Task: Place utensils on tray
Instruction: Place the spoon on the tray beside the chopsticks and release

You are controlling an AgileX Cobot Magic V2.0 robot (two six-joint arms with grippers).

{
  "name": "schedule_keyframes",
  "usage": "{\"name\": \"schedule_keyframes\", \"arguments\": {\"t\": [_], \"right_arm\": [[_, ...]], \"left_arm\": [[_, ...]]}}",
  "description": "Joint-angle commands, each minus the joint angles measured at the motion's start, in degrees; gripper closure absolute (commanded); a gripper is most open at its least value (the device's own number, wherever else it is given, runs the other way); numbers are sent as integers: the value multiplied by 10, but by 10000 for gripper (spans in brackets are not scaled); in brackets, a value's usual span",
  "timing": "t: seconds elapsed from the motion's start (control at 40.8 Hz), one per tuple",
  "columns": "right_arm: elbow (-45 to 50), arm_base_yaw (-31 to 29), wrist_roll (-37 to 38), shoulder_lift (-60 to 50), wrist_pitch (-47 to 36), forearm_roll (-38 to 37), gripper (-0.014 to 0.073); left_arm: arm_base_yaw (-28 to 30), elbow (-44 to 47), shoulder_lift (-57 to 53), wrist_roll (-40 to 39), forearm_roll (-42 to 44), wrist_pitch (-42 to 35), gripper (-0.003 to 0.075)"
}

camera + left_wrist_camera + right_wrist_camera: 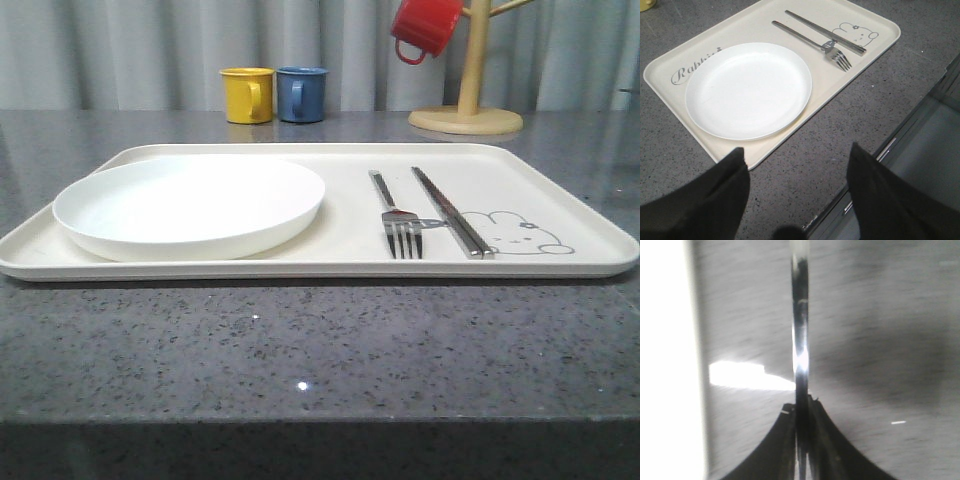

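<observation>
While the right end effector [802,450] is clamped on a slim shiny utensil [800,340], presumably the spoon, and the left end effector [795,200] stands apart and empty, a slipping grip risks dropping it beside the tray [560,200] or onto the fork [398,225] and chopsticks [450,212].

The right hand [802,440] pinches a slim shiny metal handle [801,340] between its 2 dark fingers [777,445], above the blurred grey tabletop [880,315].
</observation>
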Motion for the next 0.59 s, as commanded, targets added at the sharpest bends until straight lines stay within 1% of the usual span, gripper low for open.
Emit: {"name": "schedule_keyframes", "arguments": {"t": [0.0,0.123,0.245,0.344,0.564], "right_arm": [[-16,46,15,-30,22,34,589],[-14,103,64,-24,11,44,589],[-14,139,113,-12,-26,48,589],[-14,152,142,5,-47,54,589],[-14,153,184,46,-64,46,589]], "left_arm": [[-4,-14,2,-5,-3,-39,310],[-4,-14,2,-5,-3,-39,310],[-4,-14,2,-5,-3,-39,310],[-4,-14,2,-5,-3,-39,310],[-4,-14,2,-5,-3,-39,310]]}}
